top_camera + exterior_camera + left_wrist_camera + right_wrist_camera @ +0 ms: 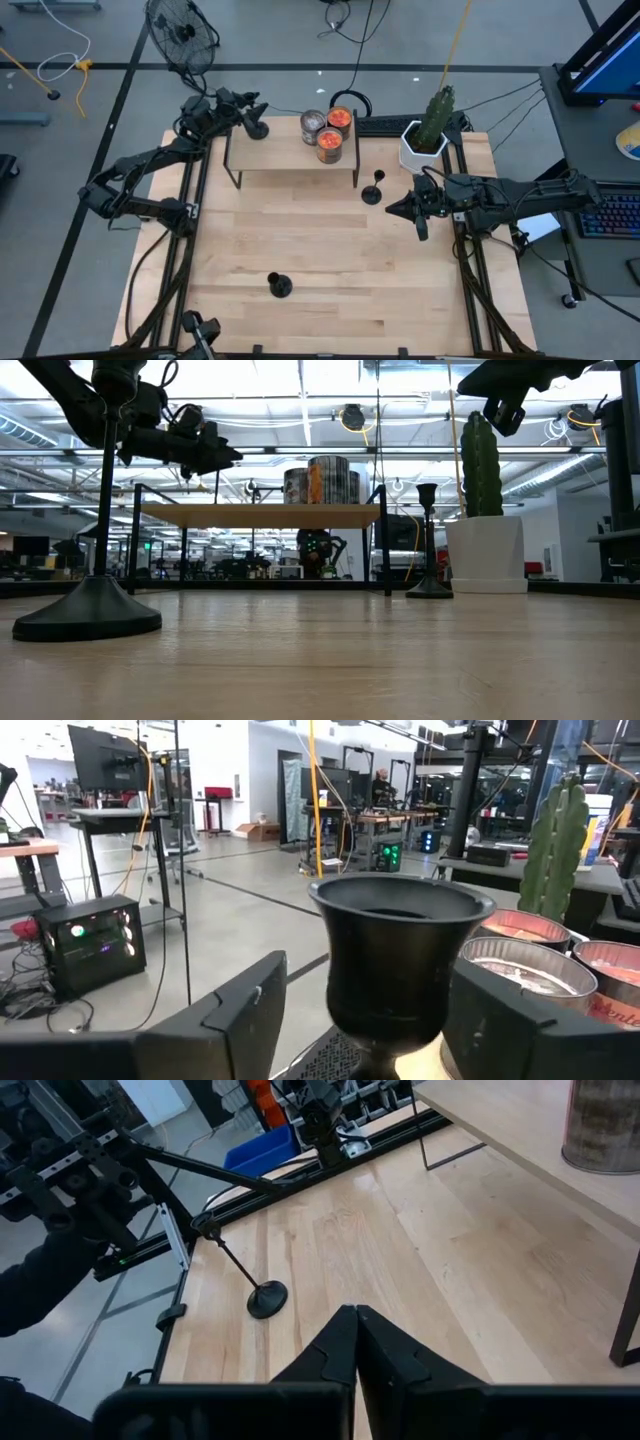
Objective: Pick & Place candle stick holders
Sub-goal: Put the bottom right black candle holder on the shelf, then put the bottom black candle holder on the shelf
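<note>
Candle stick holders, three of them, and one (258, 128) stands on the left end of the small raised shelf (280, 156), right between the fingers of the left gripper (250, 104). That gripper's jaws stand apart on either side of the cup top, spread wide and not pinching it. The left arm reaches in over the shelf's far-left corner, elbow folded back off the worktop's (330, 250) left edge. The second holder (372, 193) stands upright on the worktop just off the shelf's right leg, near the white pot with the cactus (434, 118). The third (279, 286) stands alone toward the near edge, well apart from the others. The right arm stretches in from the right side, its gripper (420, 227) held above the worktop with both fingers pressed together on nothing. On the shelf, three jars (327, 133) cluster together toward its right end.
</note>
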`<act>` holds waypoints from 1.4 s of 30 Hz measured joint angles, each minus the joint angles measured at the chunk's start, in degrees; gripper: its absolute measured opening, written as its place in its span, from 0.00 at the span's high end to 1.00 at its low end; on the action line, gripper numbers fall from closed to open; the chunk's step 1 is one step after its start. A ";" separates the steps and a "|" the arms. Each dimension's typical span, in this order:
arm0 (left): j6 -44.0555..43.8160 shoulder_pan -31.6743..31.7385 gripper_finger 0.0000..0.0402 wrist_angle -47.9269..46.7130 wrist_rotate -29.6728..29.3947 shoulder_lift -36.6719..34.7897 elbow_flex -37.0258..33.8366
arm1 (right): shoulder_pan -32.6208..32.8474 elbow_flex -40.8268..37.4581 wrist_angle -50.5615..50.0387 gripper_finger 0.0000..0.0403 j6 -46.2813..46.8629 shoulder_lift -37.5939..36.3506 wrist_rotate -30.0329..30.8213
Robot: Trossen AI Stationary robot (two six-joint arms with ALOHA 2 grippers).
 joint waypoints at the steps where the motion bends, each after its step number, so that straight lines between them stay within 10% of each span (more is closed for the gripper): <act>1: -0.17 0.18 0.40 -0.12 0.00 -0.15 0.00 | 0.00 0.00 0.00 1.00 0.00 0.01 0.00; 42: -13.39 2.14 0.39 2.99 6.86 -24.11 0.07 | 0.00 0.00 -0.02 1.00 -2.42 0.02 -0.20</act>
